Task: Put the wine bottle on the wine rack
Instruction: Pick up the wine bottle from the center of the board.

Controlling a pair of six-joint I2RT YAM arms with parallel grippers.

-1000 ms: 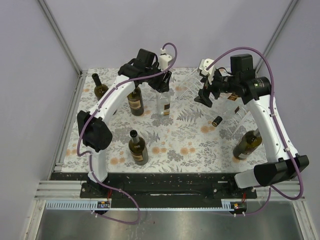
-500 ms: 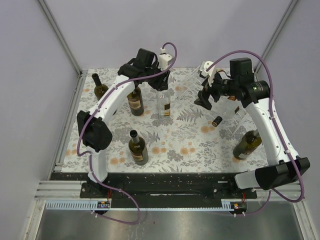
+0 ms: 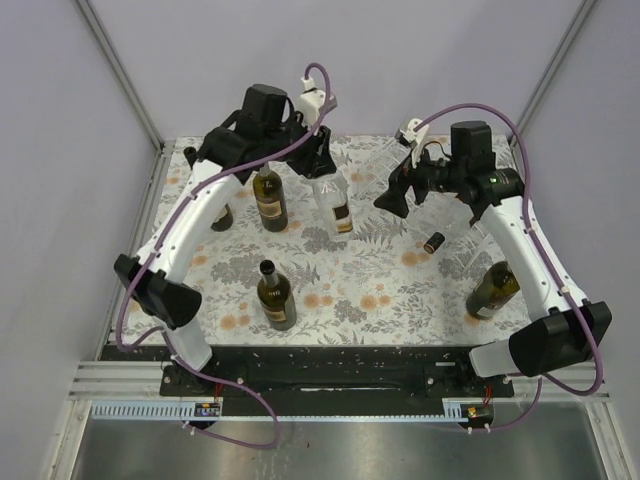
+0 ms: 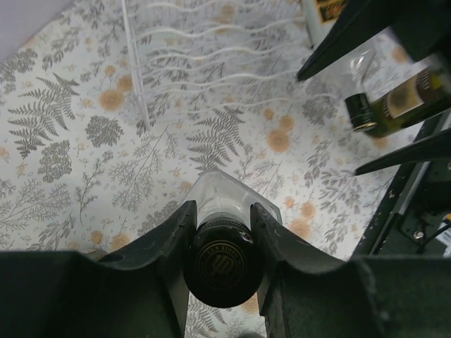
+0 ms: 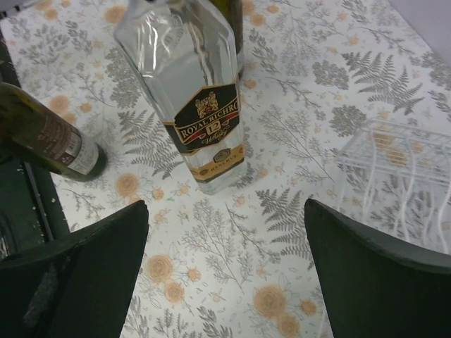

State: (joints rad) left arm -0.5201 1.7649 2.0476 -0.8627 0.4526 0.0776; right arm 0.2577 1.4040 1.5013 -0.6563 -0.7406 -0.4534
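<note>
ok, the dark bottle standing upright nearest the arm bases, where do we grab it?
Dark bottle: take the neck just under the cap, coming straight down. It stands upright, the neck is its narrowest part, and the shoulders flare below, so it likely won't slip through. The left end effector holds the clear bottle the same way.

The counter [image 3: 380,290] is covered by a floral cloth. On it are set a clear rack [image 5: 394,165] at back right, a front bottle [image 3: 275,295], a back bottle [image 3: 268,198] and a right-edge bottle [image 3: 495,290].

clear bottle [image 3: 335,207]: neck hidden by left arm [image 3: 200,205] | wine rack [image 5: 394,163]: partly hidden by right arm
</note>
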